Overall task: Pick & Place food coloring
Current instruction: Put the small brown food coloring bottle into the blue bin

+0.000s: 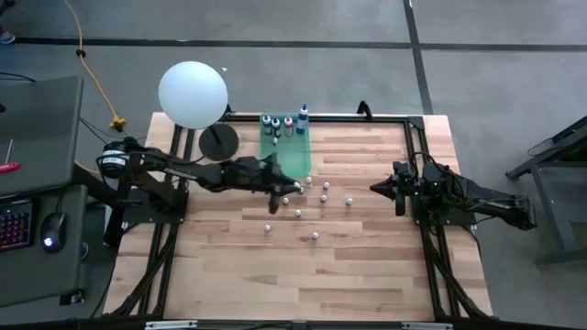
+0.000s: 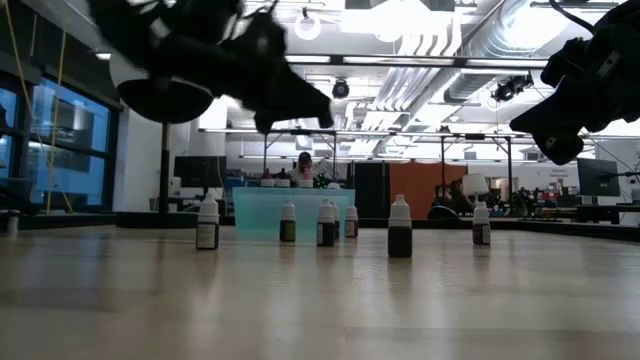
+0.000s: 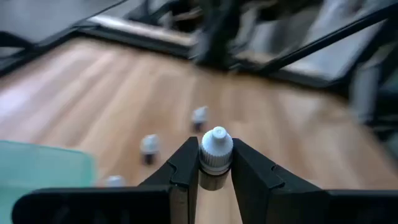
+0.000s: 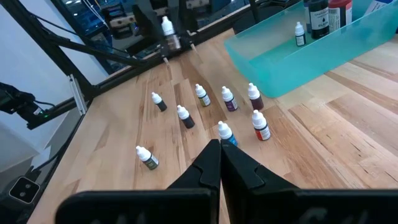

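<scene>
Food coloring bottle clamped in left end effector.

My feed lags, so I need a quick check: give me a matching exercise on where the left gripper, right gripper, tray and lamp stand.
Things:
1. left gripper
2. right gripper
3. tray
4. lamp

States or places:
A. white ball at the table's far left corner
B. fingers shut, empty
C. holds several bottles at the far edge
D. shut on a white-capped bottle

Pairs: 1-D, 2-B, 3-C, 4-A
</scene>
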